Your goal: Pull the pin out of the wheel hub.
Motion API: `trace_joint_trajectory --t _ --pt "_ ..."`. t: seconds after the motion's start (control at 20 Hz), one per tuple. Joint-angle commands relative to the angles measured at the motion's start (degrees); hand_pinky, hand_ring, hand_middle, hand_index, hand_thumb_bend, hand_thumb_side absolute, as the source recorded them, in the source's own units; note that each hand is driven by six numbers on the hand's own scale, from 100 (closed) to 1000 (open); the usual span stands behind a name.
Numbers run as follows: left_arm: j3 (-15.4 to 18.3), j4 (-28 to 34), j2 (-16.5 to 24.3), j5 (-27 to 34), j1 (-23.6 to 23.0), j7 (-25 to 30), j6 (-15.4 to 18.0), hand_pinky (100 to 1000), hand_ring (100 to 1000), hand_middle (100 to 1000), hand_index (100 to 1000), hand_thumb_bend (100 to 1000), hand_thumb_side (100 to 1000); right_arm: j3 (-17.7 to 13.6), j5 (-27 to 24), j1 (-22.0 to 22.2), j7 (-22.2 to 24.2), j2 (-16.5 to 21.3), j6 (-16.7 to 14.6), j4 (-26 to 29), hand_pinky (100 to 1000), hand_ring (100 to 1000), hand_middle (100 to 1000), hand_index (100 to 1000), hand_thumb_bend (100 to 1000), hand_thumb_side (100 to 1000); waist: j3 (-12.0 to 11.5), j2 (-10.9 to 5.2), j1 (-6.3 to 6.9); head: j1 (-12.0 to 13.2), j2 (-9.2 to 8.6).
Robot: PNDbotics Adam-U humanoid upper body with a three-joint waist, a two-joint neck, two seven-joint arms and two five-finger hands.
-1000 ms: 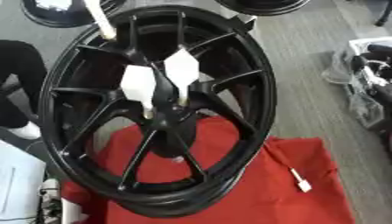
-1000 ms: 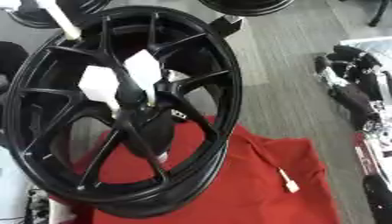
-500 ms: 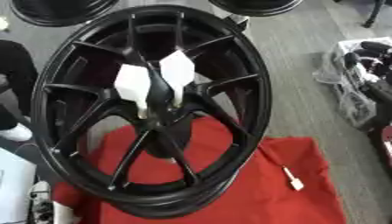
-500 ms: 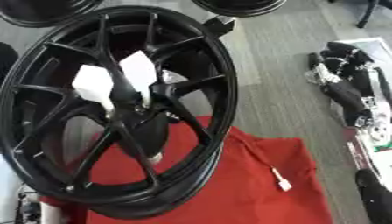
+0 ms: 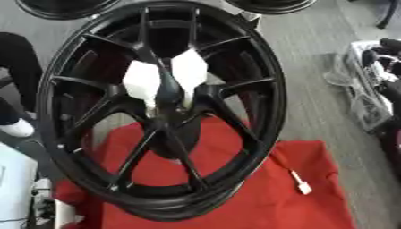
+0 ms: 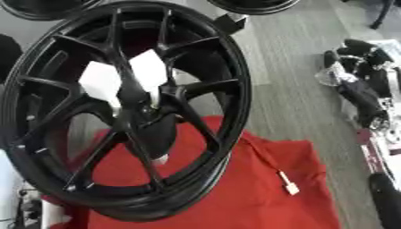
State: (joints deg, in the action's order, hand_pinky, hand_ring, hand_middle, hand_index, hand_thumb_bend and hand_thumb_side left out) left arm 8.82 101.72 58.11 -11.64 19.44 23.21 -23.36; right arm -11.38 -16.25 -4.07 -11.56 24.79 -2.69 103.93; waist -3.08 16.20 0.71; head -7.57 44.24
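Your wheel (image 5: 160, 112) stands tilted on the red cloth (image 5: 258, 197), filling most of both views. At its hub (image 5: 166, 96) two white blocky shapes (image 5: 142, 84) sit side by side; you cannot make out what they are, nor pick out the pin among them. Neither hand shows, so the fingers' state cannot be told. A small white piece (image 5: 301, 187) on a thin cord lies on the cloth, right of the rim. Clutter at the right edge is cut off.

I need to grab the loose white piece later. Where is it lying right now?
The small white piece lies on the red cloth, at the lower right of both eye views, just right of the black wheel and not touching its rim.
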Motion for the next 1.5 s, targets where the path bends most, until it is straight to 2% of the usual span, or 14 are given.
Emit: trace_joint_trajectory --t 0.05,0.15,0.25,0.3,0.35,0.4,0.45,0.5,0.75,0.9,1.0,1.15,1.3,1.5 --pt "3.5 1.1 -1.4 1.0 -2.4 -4.2 0.1 937 880 830 895 376 676 -0.9 0.2 -0.3 -0.5 0.5 -0.1 1.4 891 670 639 735 353 219 -0.2 -0.62 -0.18 0.6 -0.25" --pt "4.1 1.2 -3.0 0.9 -4.0 -6.5 0.0 943 898 859 939 552 814 -1.0 0.2 -0.3 -0.6 0.5 -0.2 1.4 891 670 639 735 353 219 -0.3 -0.55 -0.33 0.6 -0.39" --pt "4.4 1.1 -4.0 0.7 -4.7 -8.2 -0.3 939 895 857 940 583 871 -1.0 0.2 -0.4 -0.6 0.4 -0.2 1.4 891 670 639 735 353 219 -0.3 -0.54 -0.44 0.6 -0.50" --pt "4.6 1.1 -4.5 0.8 -4.8 -9.2 -0.6 934 889 852 938 566 935 -1.0 0.2 -0.4 -0.6 0.4 -0.2 1.4 891 670 639 735 353 218 -0.3 -0.54 -0.49 0.5 -0.59" --pt "4.7 1.2 -4.8 1.0 -4.9 -10.2 -1.0 934 889 852 938 566 935 -1.0 0.2 -0.4 -0.6 0.3 -0.2 1.4 891 670 639 735 353 218 -0.3 -0.53 -0.51 0.4 -0.65" --pt "4.9 1.5 -5.2 1.4 -4.8 -11.4 -1.1 927 876 834 921 402 928 -1.0 0.2 -0.4 -0.6 0.3 -0.2 1.4 891 670 639 735 352 218 -0.3 -0.53 -0.55 0.3 -0.73" --pt "5.3 2.0 -5.8 2.8 -4.8 -13.6 -0.9 927 876 834 921 402 928 -1.0 0.2 -0.4 -0.7 0.3 -0.2 1.4 891 670 639 735 352 218 -0.3 -0.51 -0.57 0.1 -0.86" --pt "5.7 2.6 -6.5 4.7 -4.7 -16.4 -0.6 868 805 754 848 142 890 -1.0 0.2 -0.4 -0.7 0.2 -0.2 1.4 891 670 639 735 352 218 -0.3 -0.51 -0.58 -0.1 -0.91" --pt "6.0 4.9 -11.4 24.2 -5.6 -38.0 5.7 841 773 718 788 100 809 -0.7 0.1 -0.7 -0.4 0.0 0.0 1.4 891 670 639 735 353 218 0.0 -0.34 -0.53 -0.1 -1.11" --pt "4.6 5.0 -15.1 35.6 -6.2 -45.6 11.4 848 782 732 804 168 839 -0.6 0.0 -0.9 -0.3 0.0 0.0 1.4 891 670 639 735 354 218 0.3 -0.27 -0.56 0.1 -1.17" --pt "3.6 4.2 -16.9 41.4 -6.4 -47.6 14.6 857 791 745 817 194 854 -0.6 -0.1 -1.0 -0.2 0.0 0.0 1.4 891 670 639 735 354 217 0.4 -0.28 -0.59 0.3 -1.20" --pt "2.7 2.6 -20.0 46.9 -6.3 -47.4 17.9 890 819 782 845 224 882 -0.5 -0.3 -1.2 -0.1 -0.1 -0.1 1.6 891 670 639 735 355 216 0.5 -0.33 -0.82 0.3 -1.35" --pt "2.7 0.9 -22.1 48.2 -6.5 -45.8 20.1 877 823 793 863 222 887 -0.5 -0.4 -1.3 -0.1 -0.1 -0.2 1.7 891 670 639 735 356 214 0.5 -0.35 -0.95 0.2 -1.51" --pt "2.5 -0.8 -24.5 47.8 -7.6 -43.6 21.3 856 822 800 877 234 909 -0.4 -0.6 -1.4 -0.2 -0.3 -0.3 1.7 891 671 640 735 360 212 0.5 -0.29 -1.18 0.2 -1.58"
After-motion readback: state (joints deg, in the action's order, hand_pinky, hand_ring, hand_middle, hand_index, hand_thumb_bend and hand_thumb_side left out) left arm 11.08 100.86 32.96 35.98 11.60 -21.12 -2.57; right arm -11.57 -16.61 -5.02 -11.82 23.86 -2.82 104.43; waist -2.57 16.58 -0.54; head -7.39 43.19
